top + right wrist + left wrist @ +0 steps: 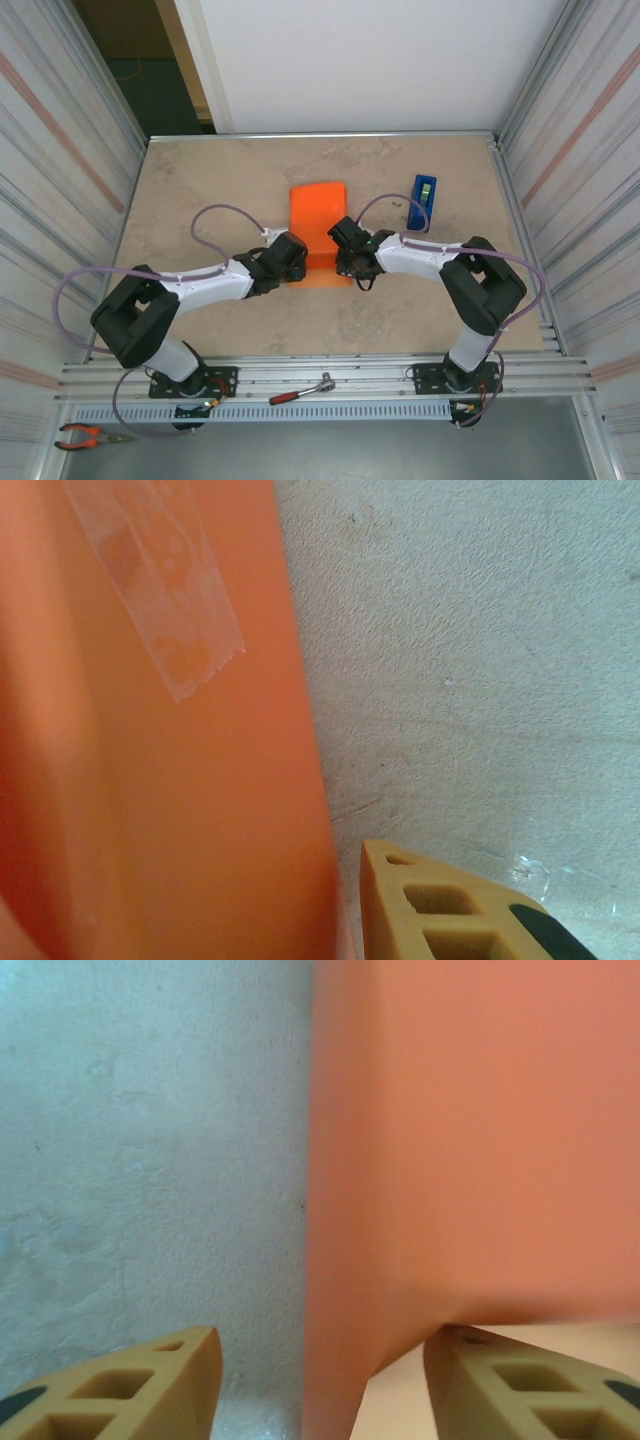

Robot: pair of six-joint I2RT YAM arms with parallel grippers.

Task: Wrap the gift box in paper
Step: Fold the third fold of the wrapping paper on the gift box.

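Note:
The orange paper [318, 222] lies at the table's middle as a box-sized parcel, and the gift box is hidden under it. My left gripper [290, 262] sits at the parcel's near left corner. It is open in the left wrist view, with the paper's [470, 1140] left edge running between its wide-apart fingers [170, 1380]. At the near right corner is my right gripper [347, 258]. In the right wrist view one finger [450, 900] stands just clear of the paper [200, 810], which hides the other. A clear tape strip [165, 600] is stuck on the paper.
A blue tape dispenser [422, 202] stands right of the parcel, behind the right arm. A red-handled tool [300, 390] lies on the front rail, and red-handled pliers [85, 435] lie at the bottom left. Metal-framed walls enclose the beige table [200, 180].

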